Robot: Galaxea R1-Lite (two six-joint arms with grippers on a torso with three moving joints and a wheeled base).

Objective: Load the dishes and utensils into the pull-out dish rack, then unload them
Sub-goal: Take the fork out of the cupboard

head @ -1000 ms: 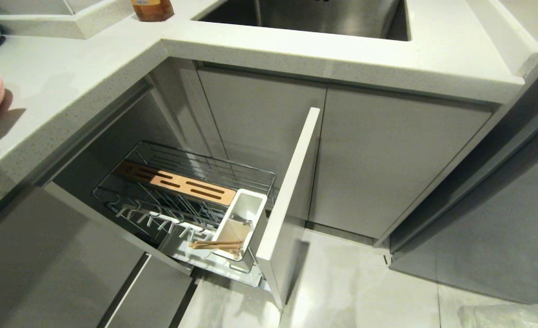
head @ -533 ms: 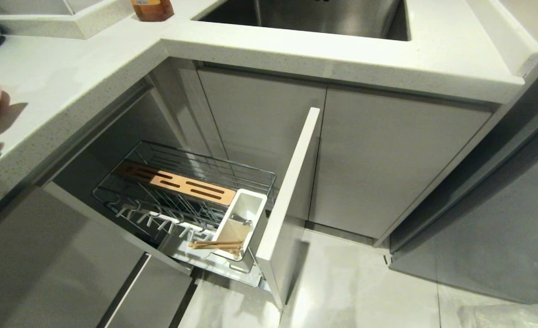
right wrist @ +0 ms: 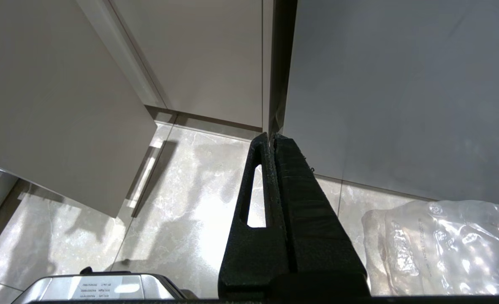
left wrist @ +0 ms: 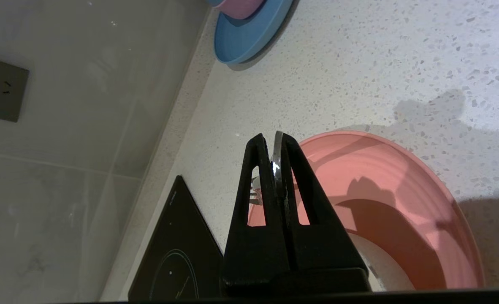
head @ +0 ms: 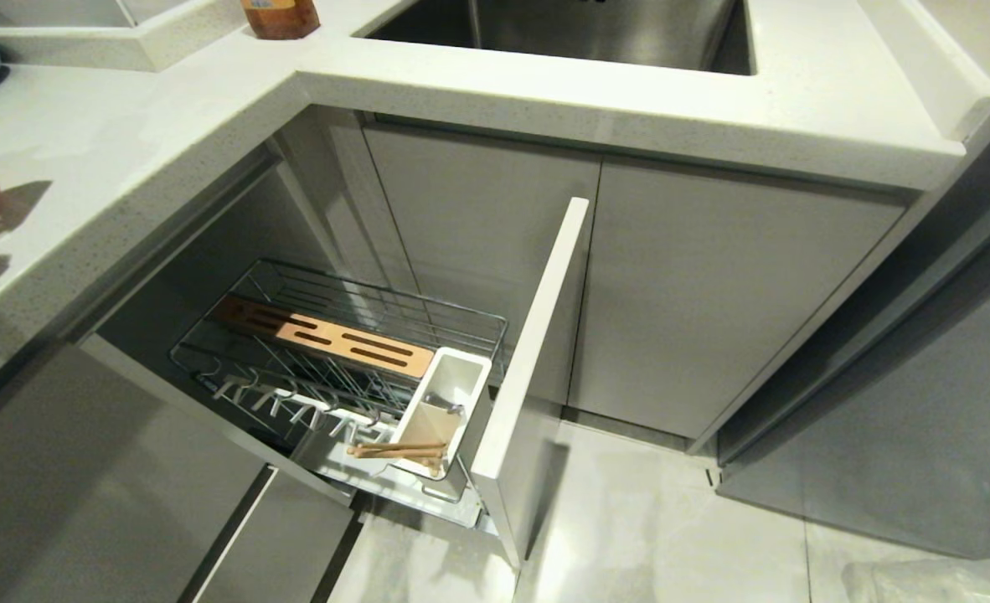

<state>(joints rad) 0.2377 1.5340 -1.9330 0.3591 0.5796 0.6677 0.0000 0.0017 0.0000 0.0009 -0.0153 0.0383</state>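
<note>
The left hand (left wrist: 277, 145), out over the worktop (left wrist: 359, 63), is clamped on the spoon (left wrist: 278, 158) above the plate (left wrist: 401, 202); the spoon next needs lowering onto the worktop

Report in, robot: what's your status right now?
Left gripper shut on utensil above pink plate over counter. Right gripper shut, parked. Chopsticks in utensil box. Nothing blocks rack.
</note>
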